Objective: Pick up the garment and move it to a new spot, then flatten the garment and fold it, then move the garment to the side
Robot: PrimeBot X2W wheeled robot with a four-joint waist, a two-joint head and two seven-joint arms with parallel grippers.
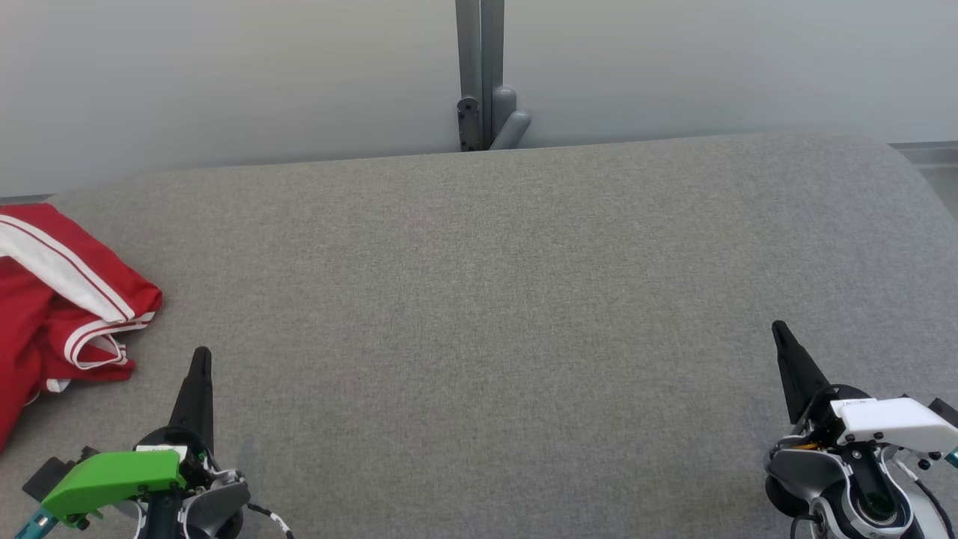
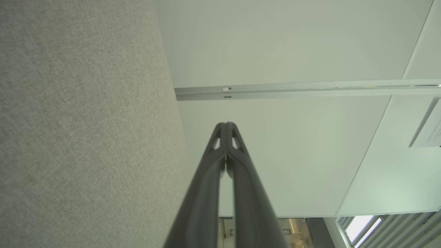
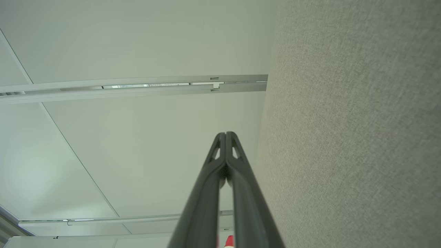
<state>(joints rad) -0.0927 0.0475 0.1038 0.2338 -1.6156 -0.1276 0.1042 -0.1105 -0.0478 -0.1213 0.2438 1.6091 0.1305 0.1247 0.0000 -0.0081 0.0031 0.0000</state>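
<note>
**1. Garment** (image 1: 30,337). Red, smooth cloth with a slight sheen. It has broad white bands edged in thin red and white piping. You find it crumpled in loose folds at the table's left edge in the head view, partly cut off by the frame. It lies near your left gripper, ahead of it and to its left, and does not touch it.

**2. Table** (image 1: 479,299). The top is flat and covered in grey woven cloth with a fine flecked grain. The far corners are rounded.

**3. Left gripper** (image 1: 200,353). It has two long, dark, tapering fingers and sits at the lower left of the head view. A green plastic housing (image 1: 112,479) sits at its wrist. In your left wrist view the fingers (image 2: 206,199) are matte, with small triangular cut-outs near the tips. The tips are pressed together and nothing is between them. A thin slit shows lower down.

**4. Right gripper** (image 1: 779,327). It is the same shape and sits at the lower right, well apart from the garment. Its housing (image 1: 891,419) is white. In your right wrist view the fingers (image 3: 206,199) likewise meet at the tips and hold nothing.

**5. Wall** (image 1: 224,75). Pale, smooth panels stand behind the table.

**6. Post** (image 1: 480,75). An upright of grey metal stands at the middle of the table's far edge, with rounded fittings at its foot.
</note>
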